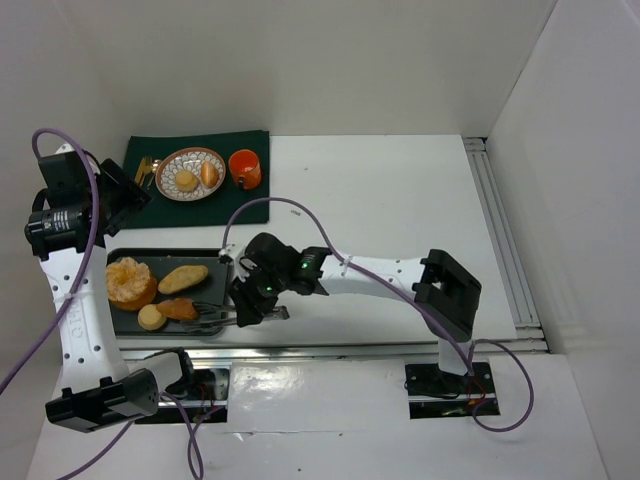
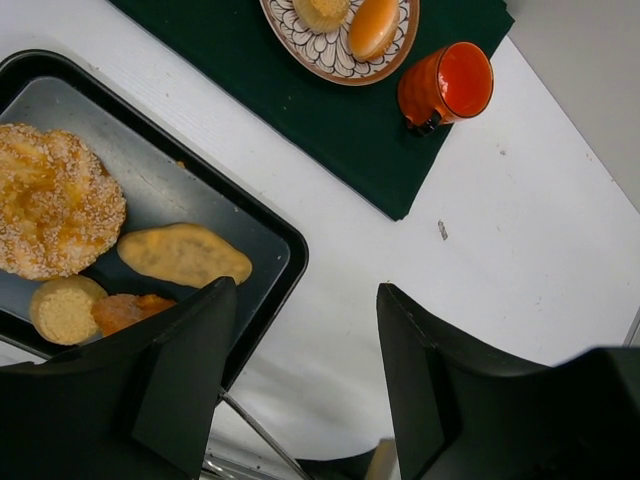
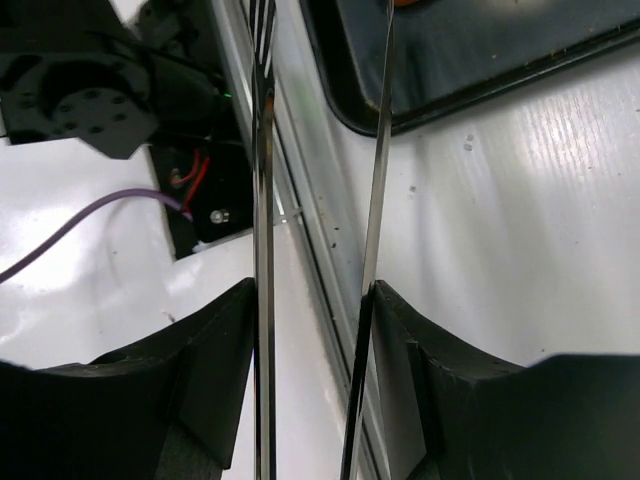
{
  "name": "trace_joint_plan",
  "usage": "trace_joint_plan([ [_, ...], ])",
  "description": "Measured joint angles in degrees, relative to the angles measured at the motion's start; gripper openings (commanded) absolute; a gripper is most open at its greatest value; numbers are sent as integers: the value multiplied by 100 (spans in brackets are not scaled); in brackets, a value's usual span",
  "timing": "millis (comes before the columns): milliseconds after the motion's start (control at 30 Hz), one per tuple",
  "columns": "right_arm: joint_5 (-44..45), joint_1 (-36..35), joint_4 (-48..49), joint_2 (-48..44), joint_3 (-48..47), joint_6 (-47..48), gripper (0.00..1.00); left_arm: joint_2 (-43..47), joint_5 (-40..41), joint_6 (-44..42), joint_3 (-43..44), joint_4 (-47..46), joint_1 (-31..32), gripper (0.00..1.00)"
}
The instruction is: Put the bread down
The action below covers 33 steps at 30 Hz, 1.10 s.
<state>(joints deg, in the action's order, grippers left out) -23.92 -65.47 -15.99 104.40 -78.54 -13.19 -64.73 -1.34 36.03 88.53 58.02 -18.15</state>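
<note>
A black tray (image 1: 200, 258) holds a large sesame round (image 1: 130, 282), a golden oval roll (image 1: 183, 278), a small tan bun (image 1: 152, 317) and a reddish-brown roll (image 1: 178, 309). A patterned plate (image 1: 166, 172) holds a round bun (image 1: 186, 180) and an oval roll (image 1: 209, 174). My right gripper (image 1: 255, 300) is shut on metal tongs (image 1: 212, 320), whose tips reach the reddish-brown roll. In the right wrist view the fingers (image 3: 420, 350) press the tong arms (image 3: 380, 150). My left gripper (image 2: 305, 290) is open and empty, high above the table.
An orange cup (image 1: 245, 168) stands right of the plate on a dark green mat (image 1: 230, 205). A metal rail (image 1: 330, 345) runs along the table's near edge. A purple cable (image 1: 290, 205) arcs over the right arm. White walls enclose the table.
</note>
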Motion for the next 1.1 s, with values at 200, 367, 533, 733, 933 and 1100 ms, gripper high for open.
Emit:
trace_joint_plan([
  [200, 127, -2, -118, 522, -240, 72, 58, 0, 24, -2, -2, 13, -4, 71],
  [367, 238, -2, -284, 931, -586, 96, 51, 2, 13, 0, -28, -2, -4, 71],
  [533, 407, -28, -387, 1126, -905, 127, 33, 2, -63, 9, -181, -11, -4, 71],
  [733, 601, -37, -734, 914, -975, 219, 29, 4, -197, 13, -192, -68, -4, 71],
  [933, 907, 101, -1121, 61, -968, 267, 29, 24, -203, 15, -192, -107, -4, 71],
  [1100, 1067, 671, -1132, -374, -1167, 260, 29, 164, -308, 22, -284, -195, -4, 71],
])
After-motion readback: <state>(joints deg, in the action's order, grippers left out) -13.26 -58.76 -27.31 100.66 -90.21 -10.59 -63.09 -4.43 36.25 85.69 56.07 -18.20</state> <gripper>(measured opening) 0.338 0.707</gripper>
